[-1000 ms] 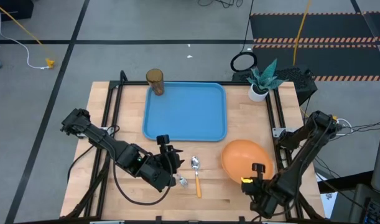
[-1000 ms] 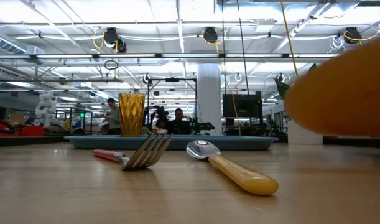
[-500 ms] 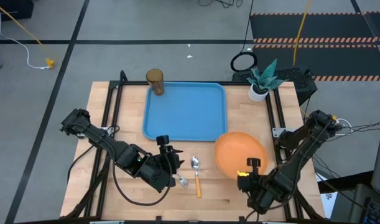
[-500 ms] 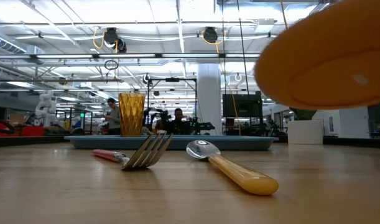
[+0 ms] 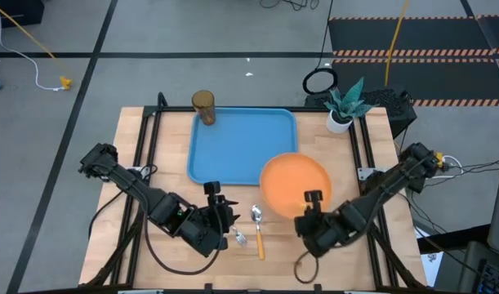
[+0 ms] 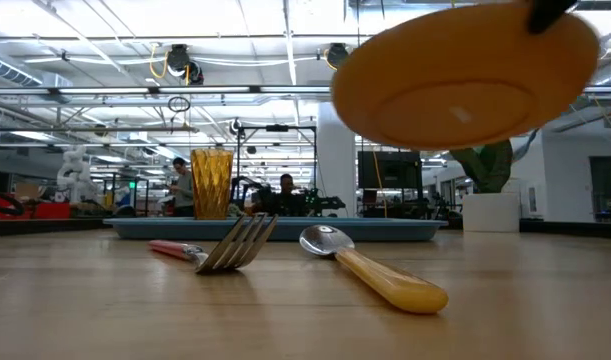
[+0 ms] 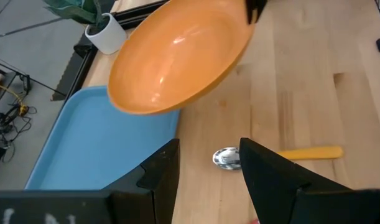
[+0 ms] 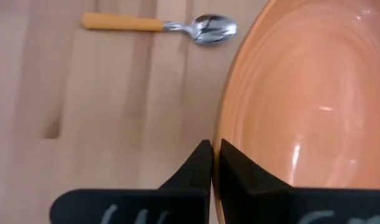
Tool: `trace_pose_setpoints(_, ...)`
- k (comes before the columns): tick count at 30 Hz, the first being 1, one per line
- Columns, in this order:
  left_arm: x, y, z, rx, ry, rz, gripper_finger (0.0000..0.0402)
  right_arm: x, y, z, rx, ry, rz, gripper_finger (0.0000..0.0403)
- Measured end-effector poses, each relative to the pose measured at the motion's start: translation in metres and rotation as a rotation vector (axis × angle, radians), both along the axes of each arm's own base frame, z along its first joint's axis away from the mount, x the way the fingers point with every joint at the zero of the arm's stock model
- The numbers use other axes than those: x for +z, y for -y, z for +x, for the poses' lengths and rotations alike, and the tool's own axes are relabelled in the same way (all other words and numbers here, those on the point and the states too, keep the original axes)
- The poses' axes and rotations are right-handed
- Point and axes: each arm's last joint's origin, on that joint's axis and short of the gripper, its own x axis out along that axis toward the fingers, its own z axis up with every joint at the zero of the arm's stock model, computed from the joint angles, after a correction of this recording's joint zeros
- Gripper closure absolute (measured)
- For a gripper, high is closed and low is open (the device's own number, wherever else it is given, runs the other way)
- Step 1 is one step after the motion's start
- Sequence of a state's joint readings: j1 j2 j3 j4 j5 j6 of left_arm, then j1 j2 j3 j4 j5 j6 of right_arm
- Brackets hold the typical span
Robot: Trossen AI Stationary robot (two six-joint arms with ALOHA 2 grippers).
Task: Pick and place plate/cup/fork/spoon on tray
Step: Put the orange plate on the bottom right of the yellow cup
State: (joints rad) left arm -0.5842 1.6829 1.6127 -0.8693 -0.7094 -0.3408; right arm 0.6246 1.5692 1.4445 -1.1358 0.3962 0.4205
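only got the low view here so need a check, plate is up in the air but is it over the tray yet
Observer: Partly. In the high view the plate overlaps the tray's near right corner; the rest hangs over bare table.
Operator: which arm has it
Observer: The right gripper; its wrist view shows the jaws shut on the plate's rim.
Operator: where's the left one
Observer: The left gripper hangs by the fork, jaws open, holding nothing.
Operator: is the cup on the tray
Observer: Yes. The cup stands on the tray at its far left corner, inside the rim.
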Motion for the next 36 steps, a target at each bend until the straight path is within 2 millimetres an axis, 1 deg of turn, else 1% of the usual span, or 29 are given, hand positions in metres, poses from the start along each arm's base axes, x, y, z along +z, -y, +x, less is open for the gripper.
trace_pose_setpoints(7,-0.001,-0.003,-0.003,0.028,-0.012,0.022,0.0231,0.002,0.029,0.027,0.075,0.034,-0.047,0.0403)
trace_pose_setpoints(11,0.004,-0.009,-0.01,0.068,-0.009,0.059,0.0231,0.005,0.048,0.042,0.097,0.072,-0.07,0.0403)
trace_pose_setpoints(16,0.008,-0.017,-0.025,0.157,-0.023,0.089,0.0231,0.008,0.069,0.056,0.137,0.11,-0.107,0.0403)
trace_pose_setpoints(21,0.006,-0.022,-0.03,0.207,-0.046,0.134,0.0231,0.012,0.091,0.07,0.188,0.164,-0.109,0.0403)
trace_pose_setpoints(25,0.007,-0.027,-0.036,0.275,-0.017,0.193,0.0231,0.013,0.111,0.079,0.207,0.185,-0.121,0.0403)
trace_pose_setpoints(29,0.014,-0.034,-0.046,0.337,0.026,0.204,0.0232,0.009,0.131,0.087,0.196,0.175,-0.14,0.0403)
trace_pose_setpoints(32,0.015,-0.035,-0.047,0.349,0.035,0.218,0.0232,0.001,0.144,0.095,0.205,0.163,-0.148,0.0403)
trace_pose_setpoints(36,0.015,-0.038,-0.047,0.356,0.042,0.242,0.0231,-0.014,0.157,0.107,0.201,0.128,-0.162,0.0403)
